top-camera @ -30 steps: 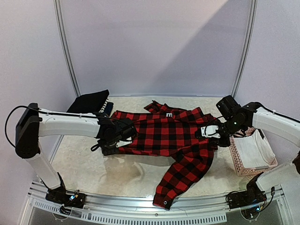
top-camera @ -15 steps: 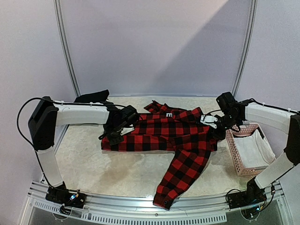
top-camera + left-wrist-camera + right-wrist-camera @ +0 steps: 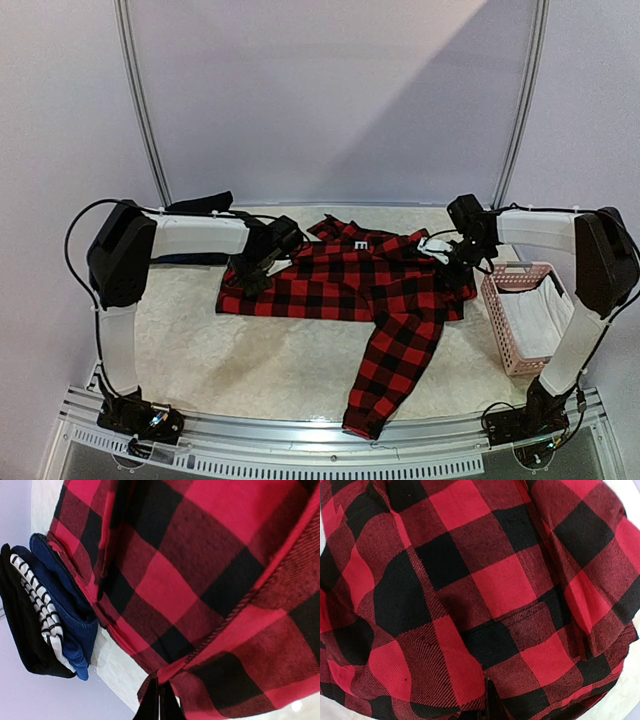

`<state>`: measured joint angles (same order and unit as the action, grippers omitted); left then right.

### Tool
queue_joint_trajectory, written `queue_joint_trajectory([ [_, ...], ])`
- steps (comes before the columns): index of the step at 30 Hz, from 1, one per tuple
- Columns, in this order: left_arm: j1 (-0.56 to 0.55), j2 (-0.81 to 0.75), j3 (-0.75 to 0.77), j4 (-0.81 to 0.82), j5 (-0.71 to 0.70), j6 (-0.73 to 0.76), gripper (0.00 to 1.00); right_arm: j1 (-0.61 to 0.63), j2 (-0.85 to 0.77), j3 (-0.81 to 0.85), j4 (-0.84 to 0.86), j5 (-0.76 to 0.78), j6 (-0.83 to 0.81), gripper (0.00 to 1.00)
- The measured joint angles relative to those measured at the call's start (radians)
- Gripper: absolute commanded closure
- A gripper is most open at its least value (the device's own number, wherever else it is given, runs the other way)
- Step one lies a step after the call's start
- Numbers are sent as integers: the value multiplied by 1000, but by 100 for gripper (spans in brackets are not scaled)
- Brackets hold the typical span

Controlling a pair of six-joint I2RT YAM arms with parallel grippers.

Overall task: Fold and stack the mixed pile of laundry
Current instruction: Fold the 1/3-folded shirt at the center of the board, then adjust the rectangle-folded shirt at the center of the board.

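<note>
At the back left of the table [image 3: 200,350] lies a folded stack [image 3: 195,205]; only the left wrist view shows its navy, striped and black layers. The left gripper [image 3: 250,275] pinches the left edge of the plaid shirt [image 3: 350,285], which is spread mid-table. The right gripper [image 3: 452,255] is closed, seemingly on the shirt's right edge. Far right, the pink basket [image 3: 503,335] holds white cloth [image 3: 545,320].

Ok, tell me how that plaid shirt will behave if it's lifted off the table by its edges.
Likely floppy: the plaid shirt bunches into soft folds in the left wrist view, so it should sag between lift points. Its long sleeve trails across the table and will probably dangle and drag. The woven flannel looks grippy rather than slippery.
</note>
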<state>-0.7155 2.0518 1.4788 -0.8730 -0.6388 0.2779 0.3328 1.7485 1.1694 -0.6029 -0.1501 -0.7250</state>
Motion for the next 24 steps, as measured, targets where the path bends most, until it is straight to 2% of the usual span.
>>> queue_joint_trajectory([
  [4,1,56,42,21,-15,13,100,0,12,2,4,21,19,97],
  [9,6,138,105,14,-52,11,90,-1,31,5,17,55,44,74],
  [11,11,154,119,3,-63,-5,80,-2,39,13,18,72,66,67],
  [14,19,147,127,-34,-93,-58,73,-16,40,40,8,85,88,59],
  [18,23,65,105,-77,-102,-135,68,-50,8,62,-33,85,116,53],
  [20,24,-27,58,-86,-76,-186,67,-62,-37,58,-66,87,117,50],
  [24,45,-205,-36,-100,50,-323,66,-67,-144,15,-120,86,115,48],
])
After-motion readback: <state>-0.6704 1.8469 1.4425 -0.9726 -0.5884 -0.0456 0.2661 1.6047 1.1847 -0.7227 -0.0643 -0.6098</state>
